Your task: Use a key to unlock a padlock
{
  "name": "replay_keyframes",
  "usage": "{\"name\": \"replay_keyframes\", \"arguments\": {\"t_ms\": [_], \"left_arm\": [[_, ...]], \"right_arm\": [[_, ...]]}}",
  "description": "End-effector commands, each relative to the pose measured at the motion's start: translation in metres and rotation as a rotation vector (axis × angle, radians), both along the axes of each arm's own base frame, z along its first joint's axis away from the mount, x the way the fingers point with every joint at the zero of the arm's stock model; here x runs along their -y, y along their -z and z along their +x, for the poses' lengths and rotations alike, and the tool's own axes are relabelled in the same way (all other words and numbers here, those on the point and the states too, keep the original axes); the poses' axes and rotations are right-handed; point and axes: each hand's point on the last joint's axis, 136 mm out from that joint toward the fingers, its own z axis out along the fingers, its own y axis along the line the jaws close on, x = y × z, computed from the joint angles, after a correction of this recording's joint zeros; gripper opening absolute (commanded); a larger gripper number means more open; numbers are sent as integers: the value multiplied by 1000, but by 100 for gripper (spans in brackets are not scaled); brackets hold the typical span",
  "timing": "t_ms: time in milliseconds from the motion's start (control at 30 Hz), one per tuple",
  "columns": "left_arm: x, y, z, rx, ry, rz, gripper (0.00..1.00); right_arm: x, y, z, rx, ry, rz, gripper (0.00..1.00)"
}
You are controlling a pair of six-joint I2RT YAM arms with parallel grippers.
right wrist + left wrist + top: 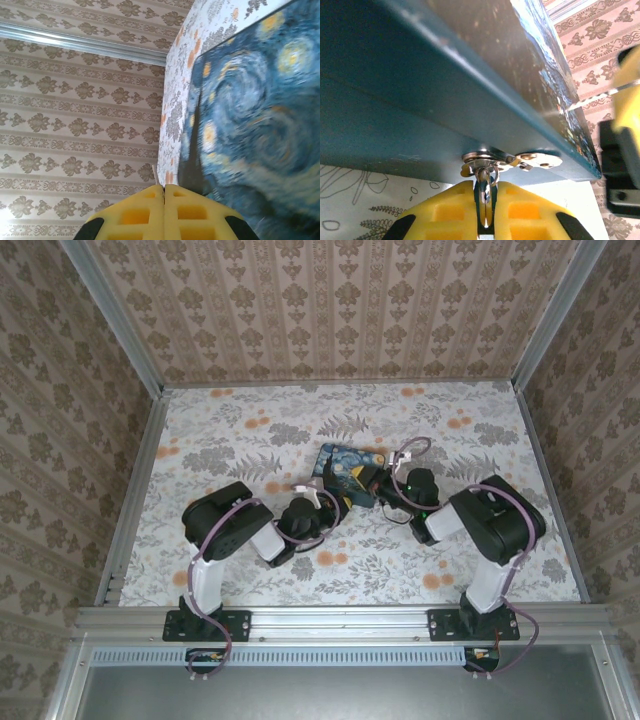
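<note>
Seen from above, two black robot arms reach in from the near edge of a flower-printed counter [250, 440] walled with patterned wallpaper [330, 310].

On the left, the left claw [318, 496] sits at the near left edge of a small blue-and-yellow night-sky box [345, 465] lying near the middle of the counter. Its wrist camera looks up at the box's dark blue side. There, the yellow fingers [450, 210] of the left claw [485, 192] are drawn in narrow, pinching a tiny metal padlock [485, 202] between them. The padlock hangs from a silver hasp [537, 160] on the lower edge of the box [445, 75], with its loop up at the hasp and its body down between the fingers. The counter [370, 190] shows pale behind it.

On the right, the right claw [380, 480] reaches onto the right side of the box. From its wrist camera, the right claw [164, 189] has its two yellow fingers pressed together with no gap. A thin pale sliver [155, 176] pokes out just at their tips; it is too small to tell whether this is the key. Beyond the fingers, the swirled lid of the box [250, 110] lies to the right, and the counter [200, 30] and wallpaper [75, 100] to the left.
</note>
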Motion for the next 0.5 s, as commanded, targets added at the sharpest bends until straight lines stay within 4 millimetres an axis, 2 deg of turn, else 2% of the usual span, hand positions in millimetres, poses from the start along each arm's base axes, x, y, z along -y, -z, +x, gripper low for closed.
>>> {"name": "replay_keyframes", "arguments": {"t_ms": [0,200,300,467], "left_arm": [[0,-11,5,3,-8,-49,0],[-11,-19,10,-5,-29,-71,0],[-19,-24,12,-8,-40,-85,0],[-26,-29,12,-27,-37,-108,0]], "right_arm": [[3,-24,-18,52,-33,-22,0],[12,-30,-61,71,-72,-95,0],[15,-23,-83,58,-89,-126,0],[12,6,-116,0,-118,-206,0]]}}
